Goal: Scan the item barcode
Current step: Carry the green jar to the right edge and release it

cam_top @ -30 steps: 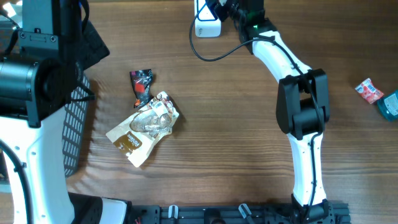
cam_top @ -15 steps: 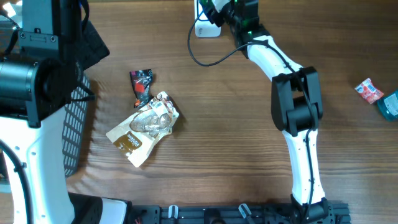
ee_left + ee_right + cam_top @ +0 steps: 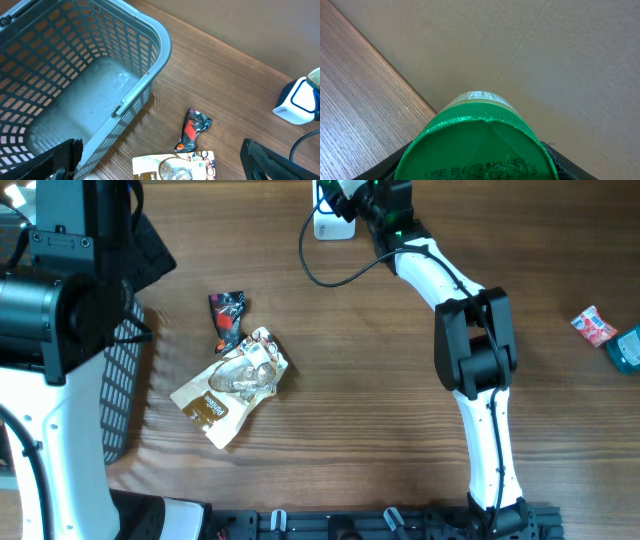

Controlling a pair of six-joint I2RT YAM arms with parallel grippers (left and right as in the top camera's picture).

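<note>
Matt, wood-grain bench bearing a grey moulded-plastic basket, a crinkled glossy foil pouch, a shiny film wrapper and a smooth white plastic scanner; the bottle has a smooth, semi-gloss green plastic base.

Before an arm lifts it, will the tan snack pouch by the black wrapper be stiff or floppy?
The tan snack pouch looks crumpled and lies flat, so it will probably sag when pinched. Its shiny window suggests slick film that may slip. It seems light; a push would likely slide it over the table.
</note>
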